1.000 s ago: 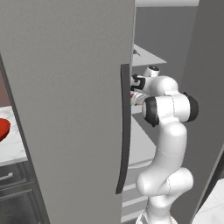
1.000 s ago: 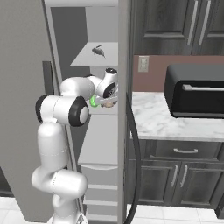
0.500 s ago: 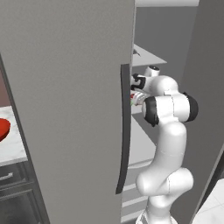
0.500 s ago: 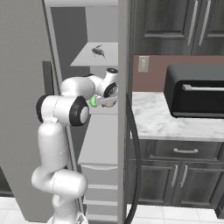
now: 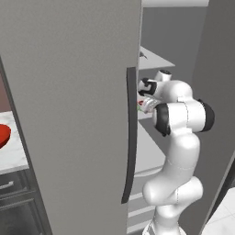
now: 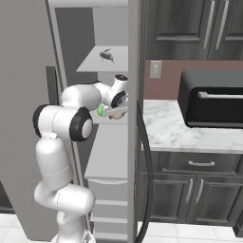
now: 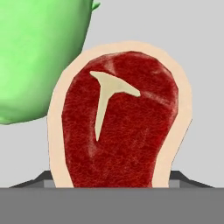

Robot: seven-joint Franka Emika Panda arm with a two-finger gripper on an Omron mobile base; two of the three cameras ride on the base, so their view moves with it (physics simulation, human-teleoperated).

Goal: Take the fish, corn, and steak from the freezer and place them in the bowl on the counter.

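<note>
One steak on pale freezer shelf

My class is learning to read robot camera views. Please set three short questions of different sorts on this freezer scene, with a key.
1. True or false: the steak lies right before the gripper.
2. What lies beside the steak? A) a green item B) a blue cup C) a knife
3. Fill in: the red bowl rests on the ____.

Key: 1 true; 2 A; 3 counter.
</note>
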